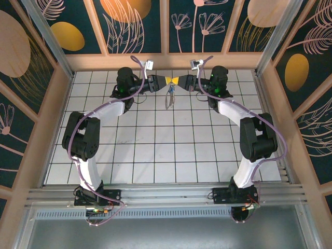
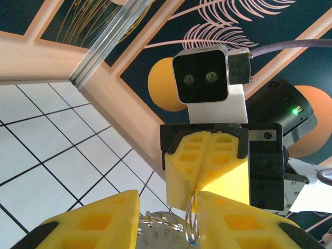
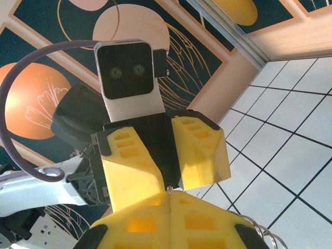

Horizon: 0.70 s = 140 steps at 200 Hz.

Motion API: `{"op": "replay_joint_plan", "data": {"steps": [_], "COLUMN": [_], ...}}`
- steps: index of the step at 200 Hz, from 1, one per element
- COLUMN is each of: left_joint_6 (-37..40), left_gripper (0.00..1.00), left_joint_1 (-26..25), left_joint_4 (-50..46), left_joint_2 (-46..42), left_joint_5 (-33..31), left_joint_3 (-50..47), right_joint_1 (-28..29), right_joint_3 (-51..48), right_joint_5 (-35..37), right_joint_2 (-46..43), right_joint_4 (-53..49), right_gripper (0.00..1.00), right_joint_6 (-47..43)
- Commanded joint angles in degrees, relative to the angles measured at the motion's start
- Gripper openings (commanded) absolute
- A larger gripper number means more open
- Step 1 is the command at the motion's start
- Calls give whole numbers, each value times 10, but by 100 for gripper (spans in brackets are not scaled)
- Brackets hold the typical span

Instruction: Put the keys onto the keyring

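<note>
Your left gripper [image 2: 168, 222], nearest, stands part-open around the silvery rings [image 2: 193, 226]. The right gripper [image 2: 203, 171] is clamped on the keyring [image 1: 168, 97], dangling at twelve o'clock over the table [image 1: 155, 155]. Close off-centre and the ring may twist free.

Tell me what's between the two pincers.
The keyring: one silvery ring hangs from the shut right pincer and dips between the fingers of the left pincer, in the left wrist view.

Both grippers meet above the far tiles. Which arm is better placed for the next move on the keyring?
Probably left. The right gripper is shut on the keyring, which hangs from it; the left gripper stands open around its rings, free to close.
</note>
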Motion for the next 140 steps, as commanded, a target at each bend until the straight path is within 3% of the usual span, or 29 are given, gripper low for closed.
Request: {"op": "replay_joint_plan", "data": {"steps": [1, 140], "left_joint_6": [-7, -14], "left_gripper": [33, 19], "left_joint_1": [-1, -15], "left_joint_4": [31, 43], "left_joint_2": [7, 14], "left_joint_5": [17, 19], "left_joint_3": [3, 9], "right_joint_1": [4, 7], "right_joint_3": [23, 20], "right_joint_5": [-1, 0], "right_joint_2": [8, 9], "right_joint_4": [28, 22], "right_gripper": [0, 0], "right_joint_6": [6, -1]}}
